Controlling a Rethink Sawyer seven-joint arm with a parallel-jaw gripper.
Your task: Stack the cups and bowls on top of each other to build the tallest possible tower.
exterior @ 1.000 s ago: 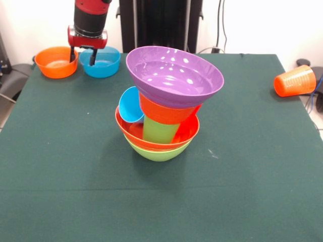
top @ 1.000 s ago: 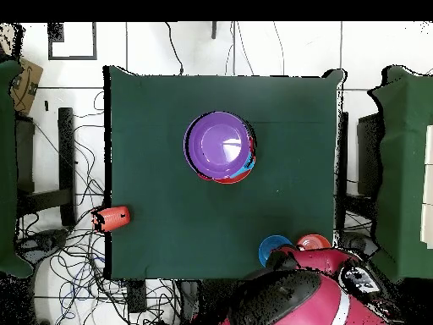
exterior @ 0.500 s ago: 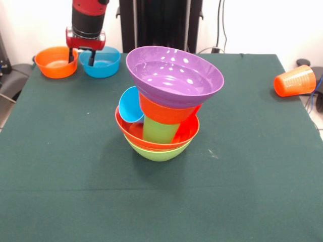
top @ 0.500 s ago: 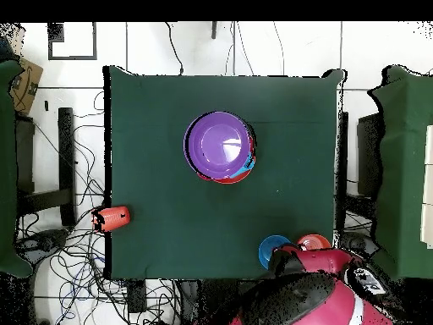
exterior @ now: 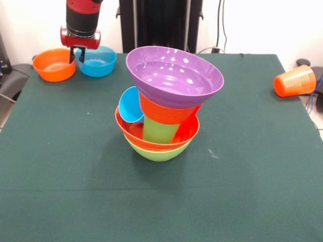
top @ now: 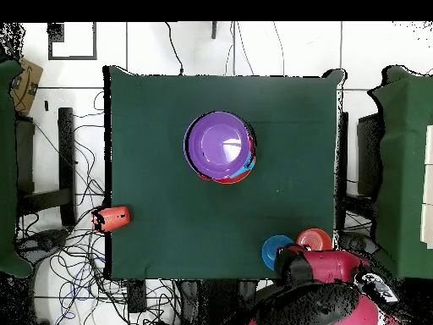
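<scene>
The tower (exterior: pixel 164 108) stands near the middle of the green worktop (exterior: pixel 252 191), its long axis upright though the upper part leans. Its base is a lime green bowl (exterior: pixel 157 153) holding an orange-red bowl (exterior: pixel 189 132); from these rise a lime green cup (exterior: pixel 159 130), a light blue cup (exterior: pixel 130 106) tilted with its mouth facing outward, and a red cup of which only a sliver shows. An orange bowl (exterior: pixel 166 112) sits above them, topped by the purple bowl (exterior: pixel 174 75), whose mouth tips toward the camera. From overhead the purple bowl (top: pixel 221 145) hides nearly everything beneath. An orange cup (exterior: pixel 295 80) lies on its side at the worktop's edge. The gripper (exterior: pixel 76 55) hangs with fingers nearly closed, pinching the rims where the small orange bowl (exterior: pixel 53 63) and blue bowl (exterior: pixel 98 61) meet; the arm (top: pixel 317 292) partly covers them from above.
</scene>
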